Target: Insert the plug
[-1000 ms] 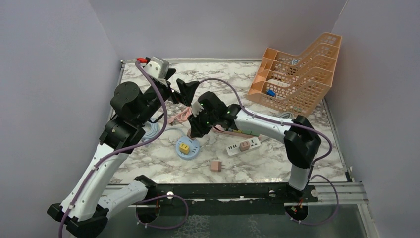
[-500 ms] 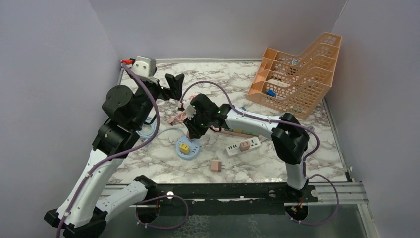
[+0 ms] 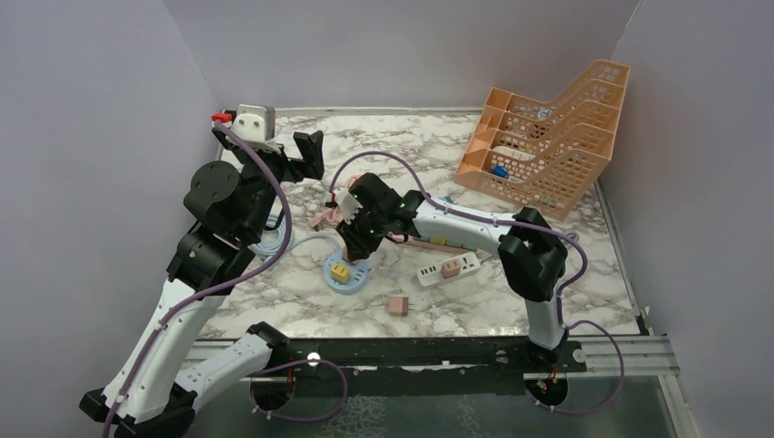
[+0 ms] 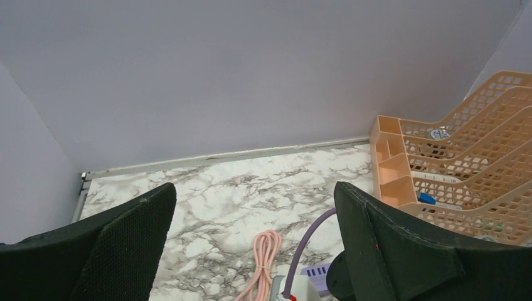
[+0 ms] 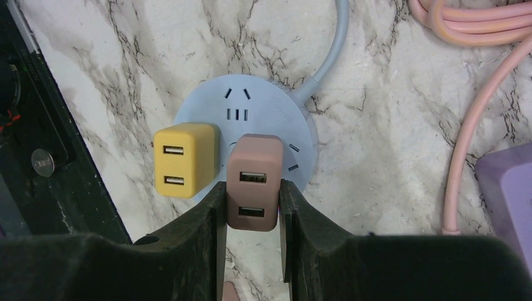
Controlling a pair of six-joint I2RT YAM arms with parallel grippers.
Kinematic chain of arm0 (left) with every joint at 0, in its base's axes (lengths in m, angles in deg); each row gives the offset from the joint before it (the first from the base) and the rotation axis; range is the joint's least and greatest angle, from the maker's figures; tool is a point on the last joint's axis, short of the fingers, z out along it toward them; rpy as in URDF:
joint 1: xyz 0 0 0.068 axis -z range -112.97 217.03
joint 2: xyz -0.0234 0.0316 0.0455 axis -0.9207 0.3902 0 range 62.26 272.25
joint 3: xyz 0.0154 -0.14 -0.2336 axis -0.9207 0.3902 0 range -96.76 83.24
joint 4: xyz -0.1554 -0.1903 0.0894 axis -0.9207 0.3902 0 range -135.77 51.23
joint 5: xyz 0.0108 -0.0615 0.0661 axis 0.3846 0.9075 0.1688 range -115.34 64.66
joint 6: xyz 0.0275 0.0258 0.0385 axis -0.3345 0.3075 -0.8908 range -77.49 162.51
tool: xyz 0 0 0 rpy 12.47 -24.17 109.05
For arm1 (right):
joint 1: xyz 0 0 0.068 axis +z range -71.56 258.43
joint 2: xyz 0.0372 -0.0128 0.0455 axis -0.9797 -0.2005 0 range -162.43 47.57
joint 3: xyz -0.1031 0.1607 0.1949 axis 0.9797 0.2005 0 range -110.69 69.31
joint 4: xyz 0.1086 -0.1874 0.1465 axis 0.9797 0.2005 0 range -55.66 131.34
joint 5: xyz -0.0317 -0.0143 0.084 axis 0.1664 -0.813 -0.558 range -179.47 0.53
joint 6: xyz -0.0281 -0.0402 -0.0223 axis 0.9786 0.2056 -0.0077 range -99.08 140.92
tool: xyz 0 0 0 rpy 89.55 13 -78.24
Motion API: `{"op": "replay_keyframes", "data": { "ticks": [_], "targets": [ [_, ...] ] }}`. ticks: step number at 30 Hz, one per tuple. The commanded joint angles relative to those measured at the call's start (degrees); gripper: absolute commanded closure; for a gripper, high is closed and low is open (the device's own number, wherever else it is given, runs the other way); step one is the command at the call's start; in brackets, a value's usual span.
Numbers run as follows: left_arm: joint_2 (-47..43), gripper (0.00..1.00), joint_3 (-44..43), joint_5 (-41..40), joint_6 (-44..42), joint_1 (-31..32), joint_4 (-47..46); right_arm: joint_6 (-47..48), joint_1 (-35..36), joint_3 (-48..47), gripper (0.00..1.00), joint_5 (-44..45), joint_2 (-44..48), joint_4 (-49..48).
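Insertion step in hand: right pincer (image 5: pixel 251 195) clamped on the brown plug (image 5: pixel 254 179) over the round blue socket hub (image 5: pixel 251 103), just beside the yellow plug (image 5: pixel 187 160); left pincer (image 4: pixel 254 194) apart, raised; next likely requires prong alignment and a straight downward press.

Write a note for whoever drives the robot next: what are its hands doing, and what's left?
Left gripper: open, empty, raised at the far left.
Right gripper: shut on the brown plug, over the round blue socket, beside the yellow plug sitting on it.
Done: plug grasped and brought there.
Left: seat it fully (prongs hidden), then release.
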Motion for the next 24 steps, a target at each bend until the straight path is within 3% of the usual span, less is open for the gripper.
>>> {"op": "replay_keyframes", "data": {
  "ticks": [1,9,17,24],
  "targets": [
    [-0.16,0.01,-0.05,-2.80,-1.27,0.05,-0.81,-0.01,0.39,0.23,0.99,2.89,-2.80,0.20],
    [0.45,0.01,0.29,-3.82,-2.31,0.03,-1.17,2.47,0.48,-2.00,0.99,10.50,-2.96,5.30],
    [1.45,0.01,0.08,-6.89,-3.65,0.05,-1.56,3.82,0.56,-2.36,0.99,2.45,-4.72,7.66],
    [1.27,0.01,0.10,-12.59,-2.80,0.02,-1.53,4.06,1.17,-1.03,0.99,8.41,-5.13,7.83]
  ]
}}
